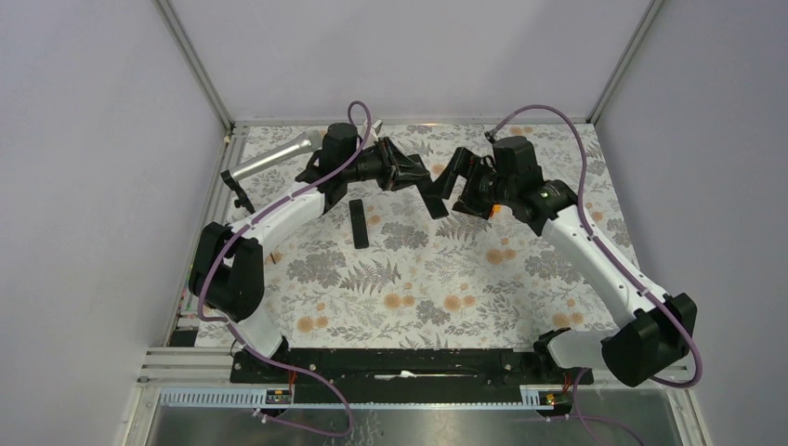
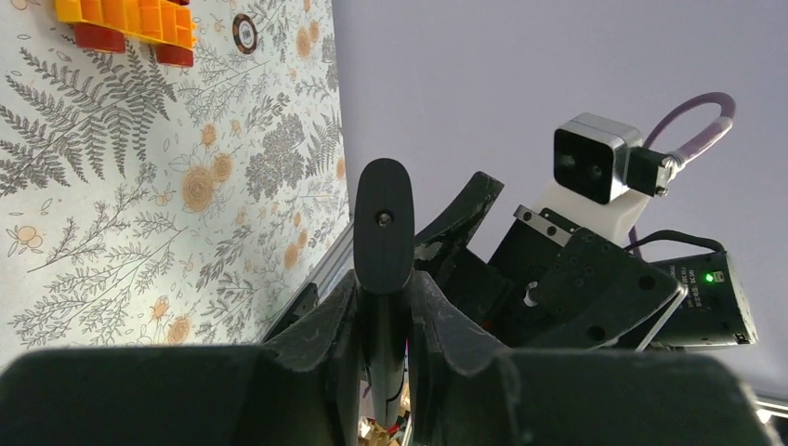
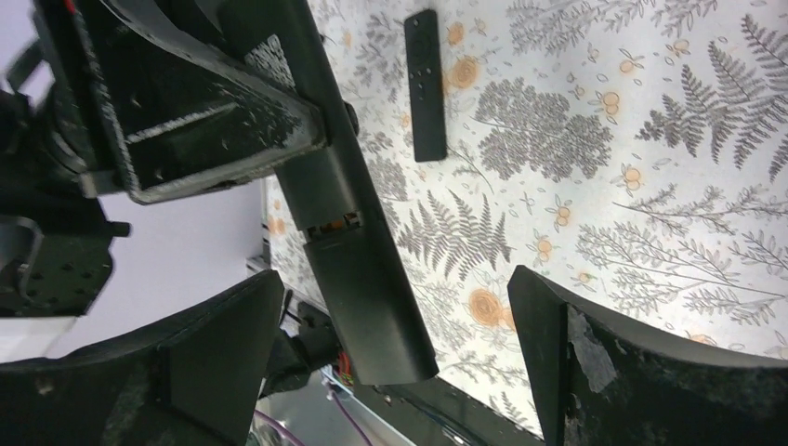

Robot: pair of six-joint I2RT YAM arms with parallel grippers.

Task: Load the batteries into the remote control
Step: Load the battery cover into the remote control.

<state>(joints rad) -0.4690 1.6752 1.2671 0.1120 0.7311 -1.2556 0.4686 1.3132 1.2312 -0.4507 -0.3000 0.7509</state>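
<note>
Starting overhead, the left gripper (image 1: 413, 177) is clamped on the remote control (image 1: 434, 200), holding it off the table near the back. The right gripper (image 1: 457, 181) stands spread wide just beside the remote's free end. A second remote (image 1: 359, 224) lies on the cloth below, and a dropped part could land beside it.

From the left wrist, the remote control (image 2: 384, 232) shows end-on, pinched by its broad front and back faces. A sideways push would likely twist it in that grip.

From the right wrist, the cover (image 3: 367, 297) sits between the spread fingers (image 3: 595, 362), with a seam showing an orange sliver just above it. Closing off-centre may cock the cover or lever the bar loose. I cannot pick out any loose batteries in these views.
</note>
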